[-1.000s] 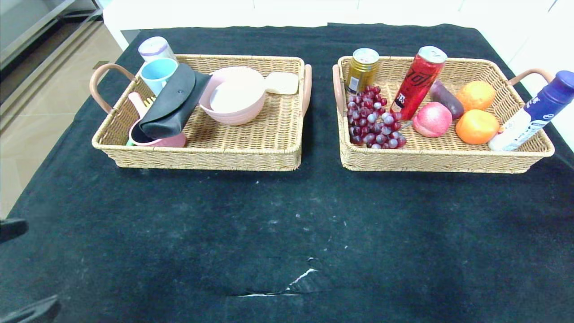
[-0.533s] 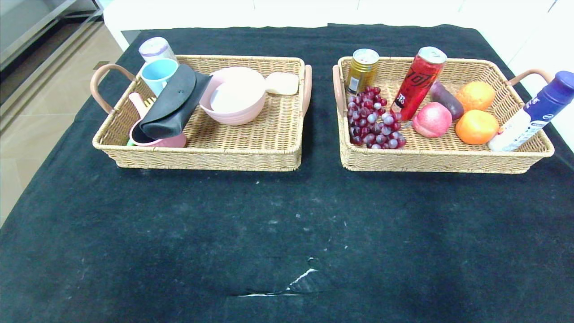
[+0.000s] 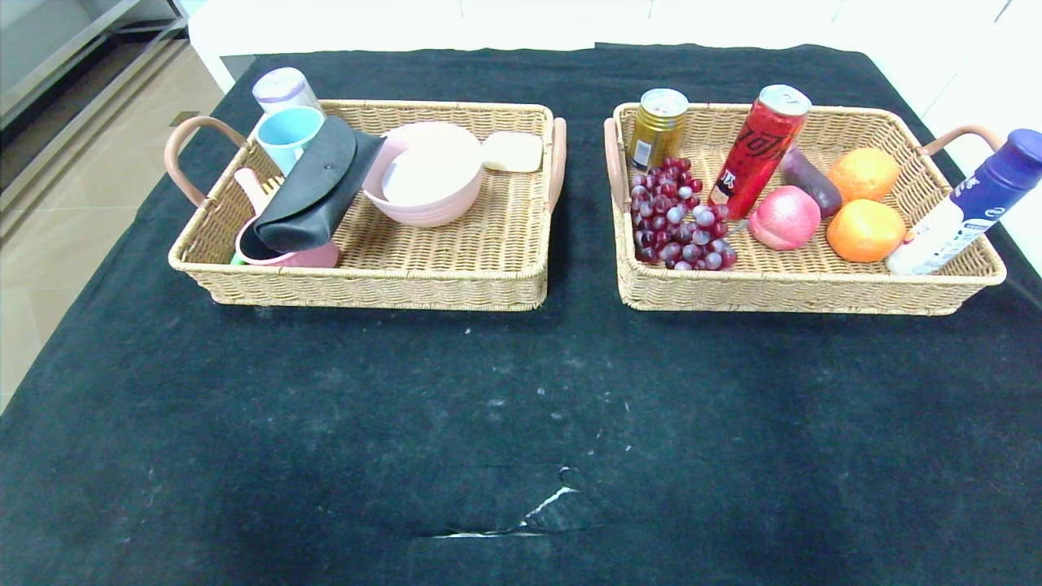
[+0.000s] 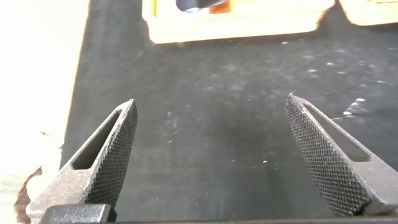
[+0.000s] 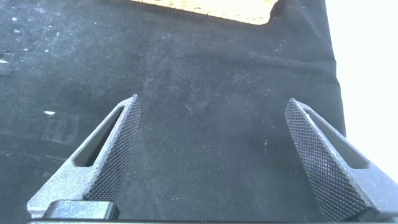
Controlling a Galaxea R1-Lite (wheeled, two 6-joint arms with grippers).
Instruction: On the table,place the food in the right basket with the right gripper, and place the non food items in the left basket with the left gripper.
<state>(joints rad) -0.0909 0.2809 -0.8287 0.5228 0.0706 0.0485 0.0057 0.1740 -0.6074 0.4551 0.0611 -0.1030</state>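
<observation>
Baskets both loaded, arms out of the head view. Left basket (image 3: 366, 277) holds blue cup (image 3: 286, 134), black pouch (image 3: 313, 195) lying across pink mug (image 3: 289, 254), pink bowl (image 3: 423, 181) and pale soap bar (image 3: 513, 151); grey-lidded tub (image 3: 281, 88) sits at its far corner, can't tell if inside or just outside the rim. Right basket (image 3: 806, 289) holds gold can (image 3: 656, 128), red can (image 3: 759, 151) leaning, grapes (image 3: 676, 218), peach (image 3: 785, 216), dark purple piece (image 3: 809, 179) beside the peach, two oranges (image 3: 864, 229), and blue-capped spray bottle (image 3: 965, 207) tilted over the outer rim.

Left gripper (image 4: 211, 149): fingers (image 4: 115, 149) spread wide, nothing between them, only black cloth (image 4: 211, 112) under the gap. Left basket edge (image 4: 236, 28) lies well beyond the fingertips, straight ahead of the gap.

Right gripper (image 5: 211, 149): fingers (image 5: 112, 152) likewise wide apart, holding nothing, bare cloth below. Right basket corner (image 5: 211, 9) is well ahead of the tips, nearer the finger on that side of the wrist picture than centred in the gap. No loose items between or near either pair of fingers.
</observation>
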